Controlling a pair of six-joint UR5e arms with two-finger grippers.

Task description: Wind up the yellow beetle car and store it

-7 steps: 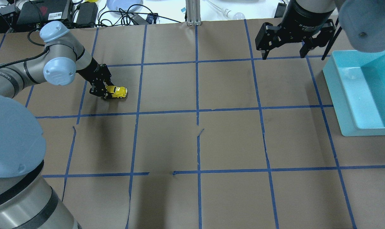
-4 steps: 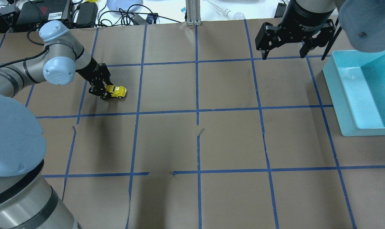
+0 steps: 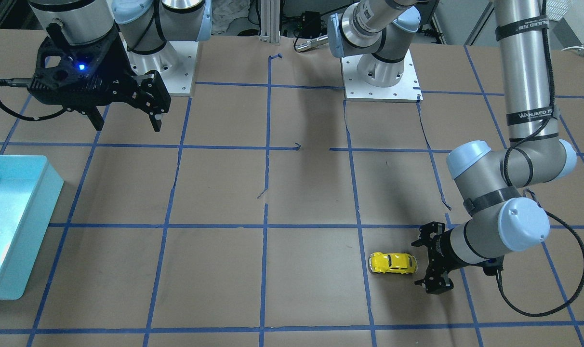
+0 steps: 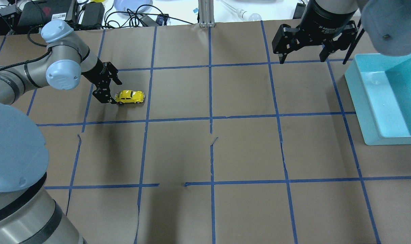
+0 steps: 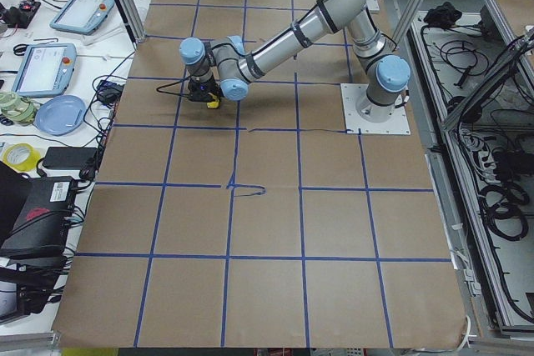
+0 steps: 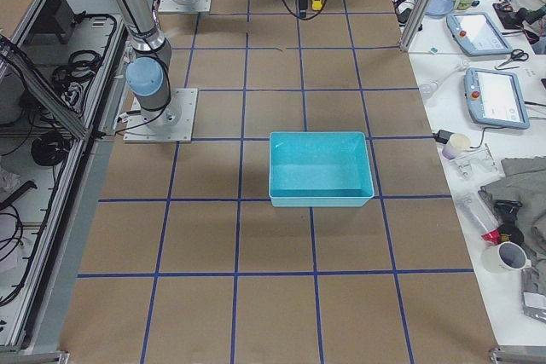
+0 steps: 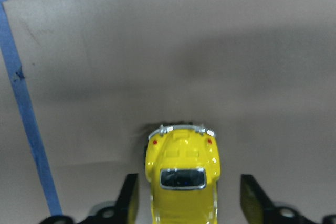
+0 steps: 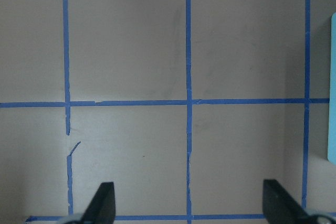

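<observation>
Overhead exterior: you'll find the yellow beetle car (image 4: 130, 97) on its wheels on the brown-papered table (image 4: 246, 149), inside a blue-taped square on the robot's left side. Left gripper (image 4: 114, 90) sits low at one end of the car, fingers spread. The wrist view shows a gap on each side of the body. Right gripper (image 4: 303, 57) hangs spread wide near the teal bin (image 4: 361, 101). Car well apart from bin.

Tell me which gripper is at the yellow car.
The left gripper: the yellow beetle car sits at its open fingertips; the right gripper hangs open far away.
</observation>
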